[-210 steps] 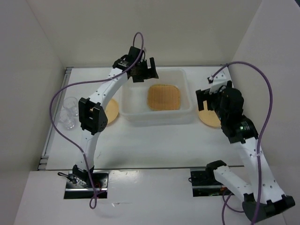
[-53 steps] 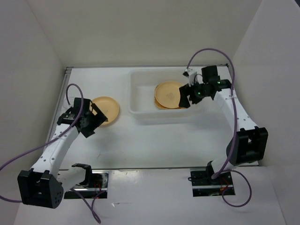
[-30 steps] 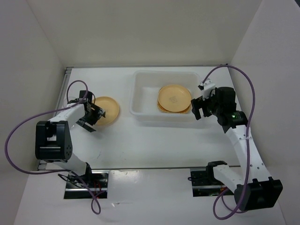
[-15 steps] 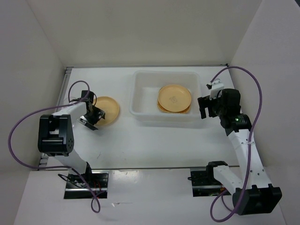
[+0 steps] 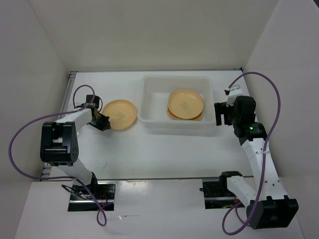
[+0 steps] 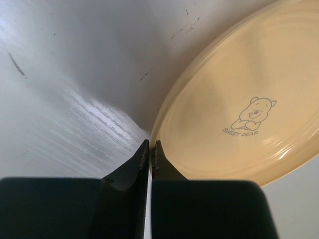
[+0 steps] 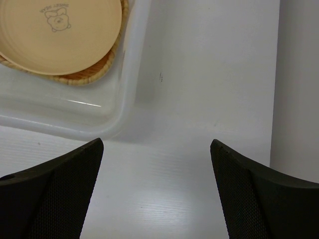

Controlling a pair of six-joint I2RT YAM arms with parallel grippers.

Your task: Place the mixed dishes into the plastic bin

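Top external view: the plastic bin [image 5: 144, 99] stands at the far middle of the table [image 5: 164, 149], its long axis running left to right and its mouth turned upward. Within it the binned round plate [image 5: 185, 102] lies face up upon the woven plate [image 5: 173, 116], of which only a narrow crescent of edge is shown; the rest is covered. The left round plate [image 5: 121, 113], likewise face up, is found just beside the bin's left wall; whether the two touch cannot be told. Being circular, neither round plate has a long axis. The left gripper [image 5: 103, 122] is set at this plate's near-left rim.

In the left wrist view the fingers [image 6: 130, 169] are drawn narrow, almost meeting, with the rim of the left round plate [image 6: 239, 114] nipped at their tips. A bear print and lettering are read upright on the plate's face, and its right part is cut off by the frame.

The right gripper [image 5: 218, 114] is held just beside the bin's right wall, holding nothing. In the right wrist view its fingers [image 7: 55, 184] are spread wide over bare table [image 7: 209, 74]. Only one rounded corner of the plastic bin [image 7: 127, 94] is shown, with the binned round plate [image 7: 55, 25] and woven plate [image 7: 97, 73] both cut off.
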